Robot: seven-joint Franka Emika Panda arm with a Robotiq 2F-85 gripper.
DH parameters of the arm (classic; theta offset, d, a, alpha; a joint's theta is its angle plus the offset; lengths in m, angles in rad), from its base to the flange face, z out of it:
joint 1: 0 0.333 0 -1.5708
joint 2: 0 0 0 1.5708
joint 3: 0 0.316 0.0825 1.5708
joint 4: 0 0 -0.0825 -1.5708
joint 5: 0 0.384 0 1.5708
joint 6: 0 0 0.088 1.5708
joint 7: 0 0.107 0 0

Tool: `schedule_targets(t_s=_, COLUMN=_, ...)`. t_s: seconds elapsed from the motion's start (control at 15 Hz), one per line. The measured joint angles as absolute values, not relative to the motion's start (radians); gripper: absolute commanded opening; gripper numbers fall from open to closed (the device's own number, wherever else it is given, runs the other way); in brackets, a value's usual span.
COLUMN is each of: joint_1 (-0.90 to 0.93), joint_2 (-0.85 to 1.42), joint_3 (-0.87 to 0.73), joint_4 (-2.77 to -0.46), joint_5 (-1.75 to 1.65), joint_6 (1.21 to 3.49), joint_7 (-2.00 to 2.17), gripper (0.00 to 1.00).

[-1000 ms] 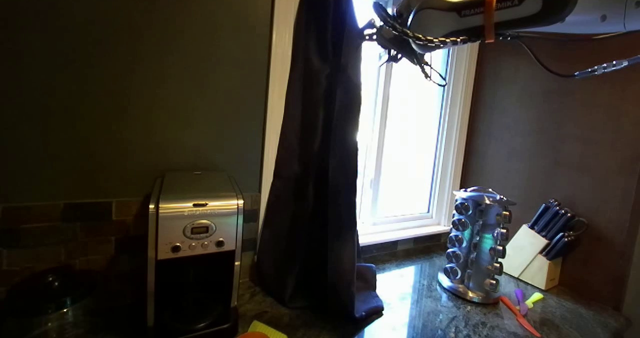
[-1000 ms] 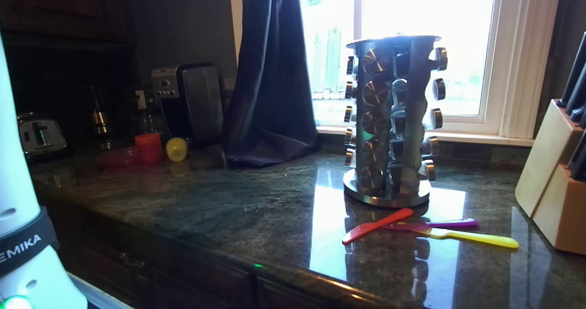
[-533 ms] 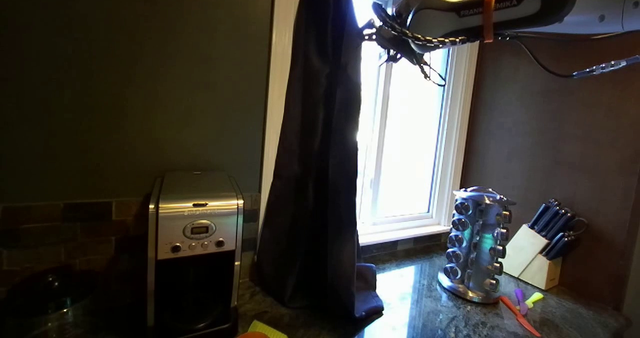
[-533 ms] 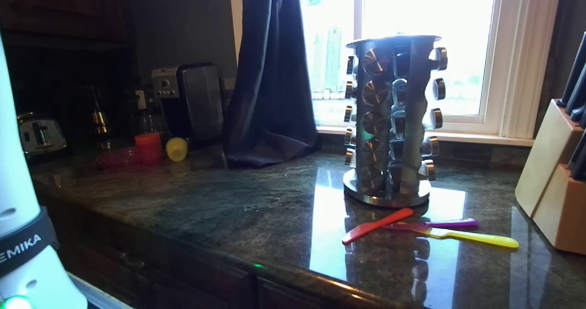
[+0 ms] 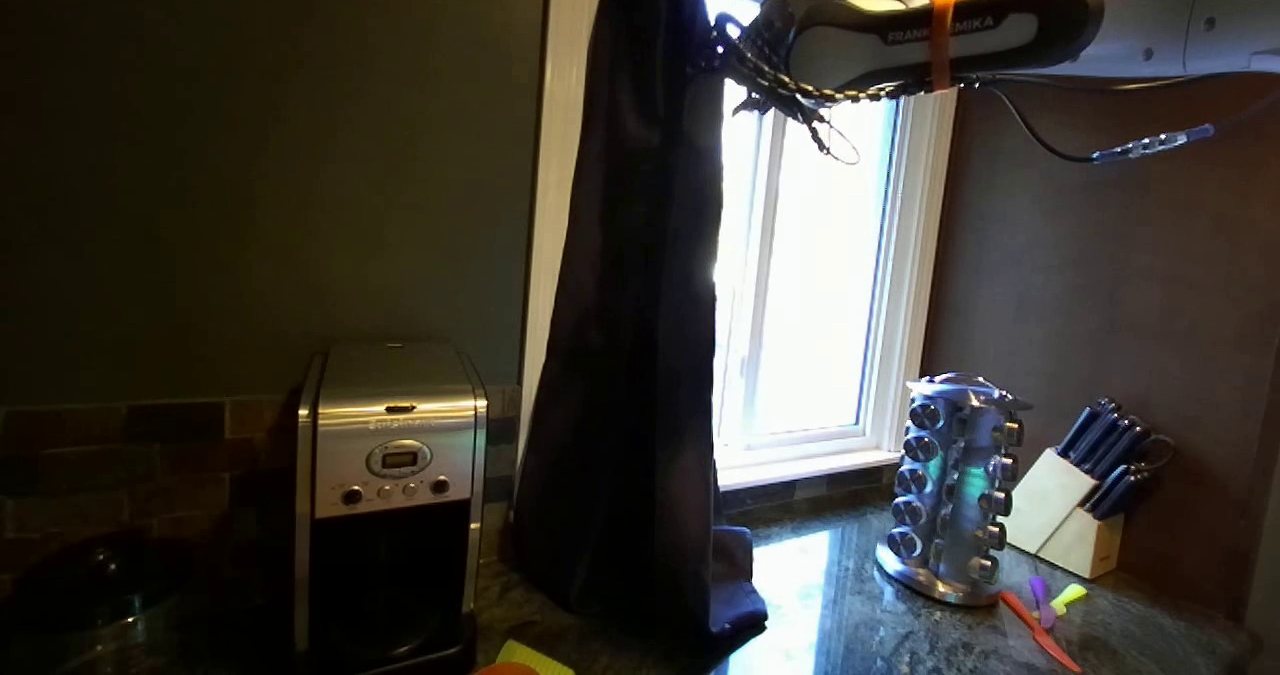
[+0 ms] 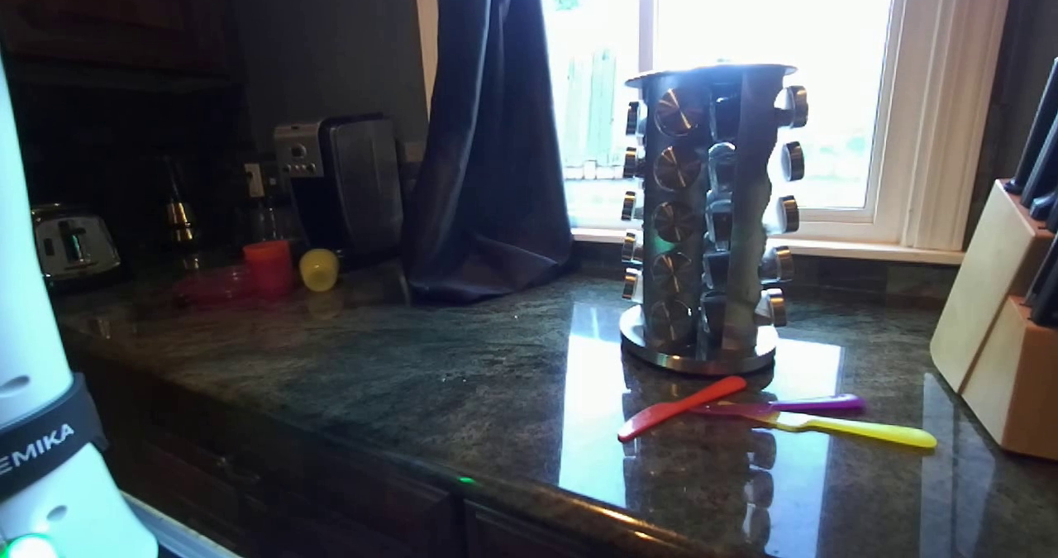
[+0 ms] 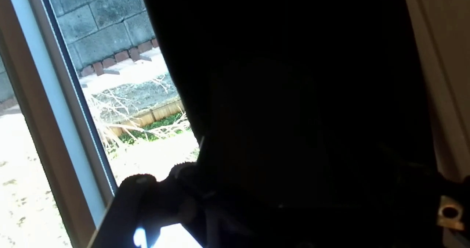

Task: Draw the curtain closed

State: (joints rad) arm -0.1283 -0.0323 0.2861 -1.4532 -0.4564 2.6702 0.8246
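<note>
The long black curtain (image 5: 640, 305) hangs gathered on one side of the window and its hem rests on the counter. It also shows in an exterior view (image 6: 496, 153) and fills the middle of the wrist view (image 7: 286, 57) as a near-black mass. My gripper (image 5: 722, 70) is at the curtain's upper window-side edge, with a finger overlapping the fabric. In the wrist view the gripper (image 7: 317, 171) has its fingers wide apart, left and right, with the dark curtain between and ahead of them. The fingertips are mostly lost in the dark, so contact cannot be told.
The window (image 5: 810, 285) beside the curtain is uncovered. A steel coffee maker (image 5: 395, 495) stands beside the curtain. A spice rack (image 5: 950, 495), a knife block (image 5: 1070, 515) and plastic knives (image 6: 686, 409) are on the counter (image 6: 372, 376).
In an exterior view the arm and gripper have moved left, toward the curtain, and the gripper now overlaps its edge. The curtain has not visibly moved.
</note>
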Motion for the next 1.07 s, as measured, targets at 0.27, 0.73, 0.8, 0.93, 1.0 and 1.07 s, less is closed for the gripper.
schedule_targets(t_s=0.27, joint_1=-0.125, joint_2=0.037, joint_3=0.292, joint_4=-1.386, joint_5=-0.593, joint_6=2.670, joint_7=0.880, gripper=0.58)
schedule_targets(t_s=0.73, joint_1=-0.115, joint_2=0.116, joint_3=0.291, joint_4=-1.311, joint_5=-0.713, joint_6=2.670, joint_7=0.939, gripper=0.04)
schedule_targets(t_s=0.8, joint_1=-0.115, joint_2=0.123, joint_3=0.290, joint_4=-1.305, joint_5=-0.718, joint_6=2.670, joint_7=0.943, gripper=0.01)
schedule_targets(t_s=0.93, joint_1=-0.115, joint_2=0.133, joint_3=0.287, joint_4=-1.294, joint_5=-0.727, joint_6=2.667, joint_7=0.954, gripper=0.00)
schedule_targets(t_s=1.0, joint_1=-0.115, joint_2=0.136, joint_3=0.285, joint_4=-1.288, joint_5=-0.729, joint_6=2.660, joint_7=0.958, gripper=0.00)
schedule_targets(t_s=1.07, joint_1=-0.115, joint_2=0.138, joint_3=0.283, joint_4=-1.281, joint_5=-0.729, joint_6=2.646, joint_7=0.961, gripper=0.00)
